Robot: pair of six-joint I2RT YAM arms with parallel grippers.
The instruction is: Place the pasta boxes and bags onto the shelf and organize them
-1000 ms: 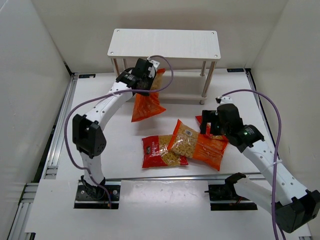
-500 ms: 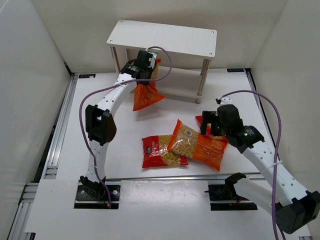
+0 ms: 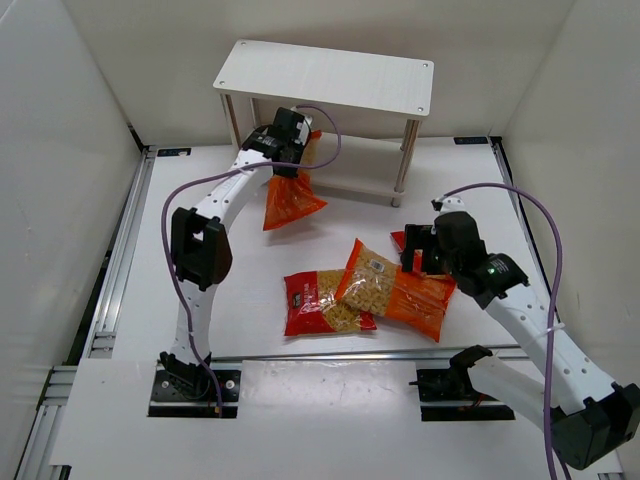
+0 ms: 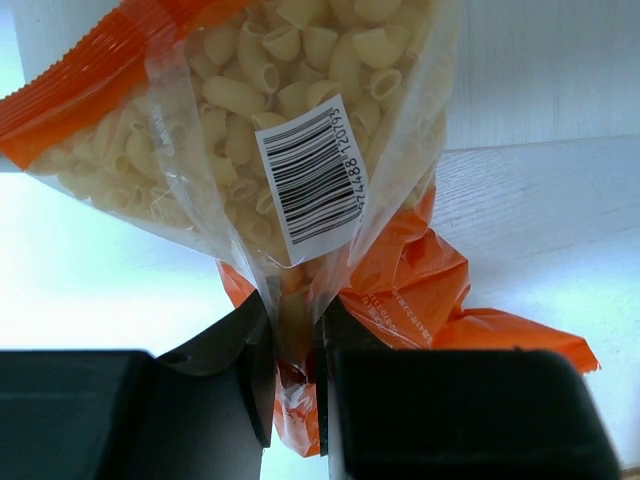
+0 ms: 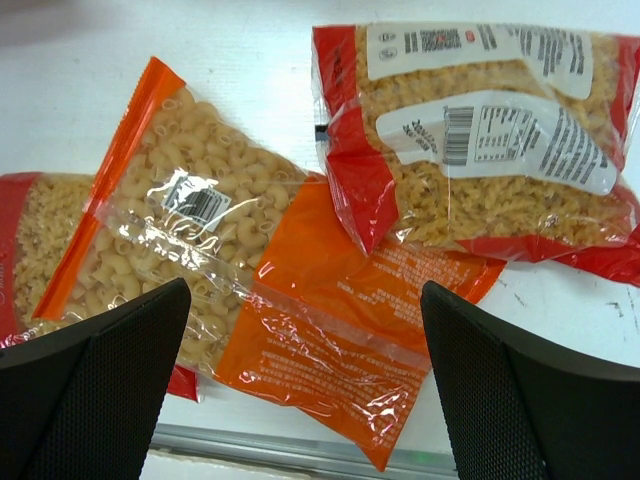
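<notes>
L jaws clenched on an orange pasta bag (image 3: 290, 198), gripping its clear part; macaroni & a barcode label (image 4: 312, 180) show in the wrist view. The bag hangs at the front left of the shelf (image 3: 325, 75), just before the lower board (image 3: 365, 165); can't tell if its bottom end touches the counter (image 3: 240, 270). Mid counter, 3 more bags lie flat: a red bag (image 3: 320, 303) leftmost, a 2nd orange bag (image 3: 395, 290) overlapping its right end, then the other red bag (image 5: 480, 150) touching that one's far corner, mostly hidden under my R arm (image 3: 520, 300) from above. R jaws released, spread wide, hovering over those last two w/ nothing between
</notes>
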